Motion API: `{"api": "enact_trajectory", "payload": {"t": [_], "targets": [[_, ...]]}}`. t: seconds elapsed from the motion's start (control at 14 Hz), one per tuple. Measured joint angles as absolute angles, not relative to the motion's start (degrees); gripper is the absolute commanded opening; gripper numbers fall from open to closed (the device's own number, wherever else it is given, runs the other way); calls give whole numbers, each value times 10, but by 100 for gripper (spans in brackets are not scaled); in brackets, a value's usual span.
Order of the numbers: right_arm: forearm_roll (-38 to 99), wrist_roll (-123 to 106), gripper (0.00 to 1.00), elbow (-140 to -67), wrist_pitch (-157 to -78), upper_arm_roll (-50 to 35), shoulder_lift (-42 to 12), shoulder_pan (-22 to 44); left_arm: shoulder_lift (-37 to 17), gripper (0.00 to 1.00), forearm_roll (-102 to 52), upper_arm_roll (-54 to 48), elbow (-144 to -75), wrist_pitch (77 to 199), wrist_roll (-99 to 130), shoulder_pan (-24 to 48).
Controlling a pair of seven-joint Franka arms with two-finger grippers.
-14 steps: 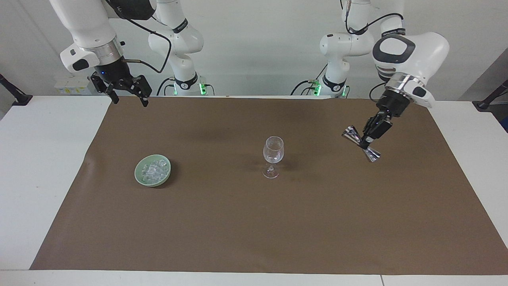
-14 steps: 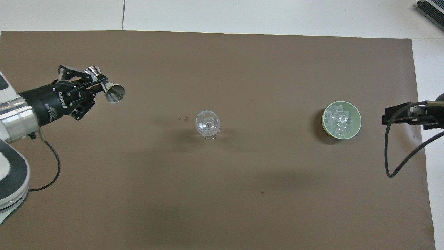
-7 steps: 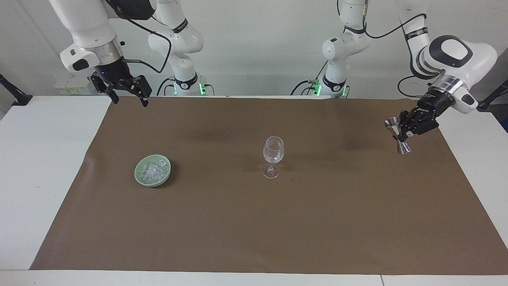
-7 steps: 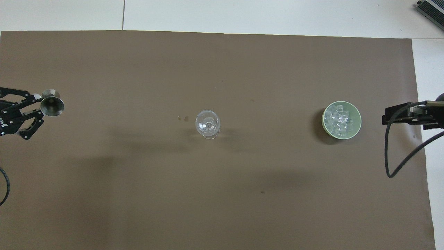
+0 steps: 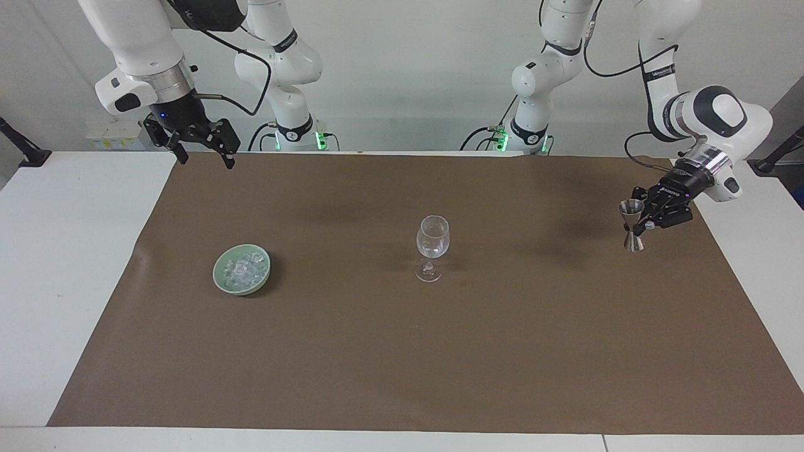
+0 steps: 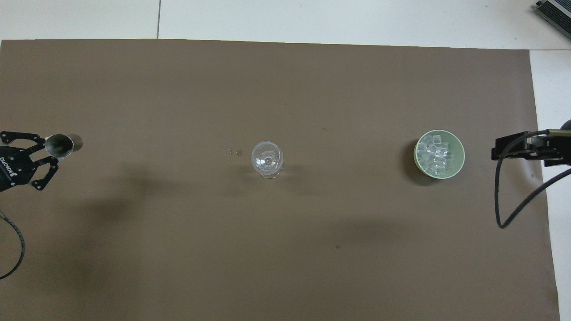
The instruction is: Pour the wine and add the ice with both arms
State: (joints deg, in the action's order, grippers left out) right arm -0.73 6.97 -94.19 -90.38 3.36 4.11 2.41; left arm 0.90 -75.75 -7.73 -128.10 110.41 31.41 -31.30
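Ice (image 5: 244, 270) lies heaped in a green bowl (image 5: 220, 276) on the brown mat toward the right arm's end of the surface, well apart from the wine glass (image 5: 432, 245) standing mid-mat. We find the left end effector (image 5: 642, 220) clamped on an upright metal jigger (image 5: 630, 225) at its own end; the right end effector (image 5: 202, 149) waits with fingers spread over the mat's edge.

White table (image 5: 75, 263), brown mat (image 5: 402, 351)
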Motion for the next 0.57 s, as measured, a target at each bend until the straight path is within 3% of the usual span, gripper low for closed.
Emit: {"api": "enact_trajectory", "payload": {"t": [0.57], "targets": [[-7, 70, 100, -942, -904, 34, 41, 24, -82, 0, -792, -77, -1284, 1081, 325, -355]]}}
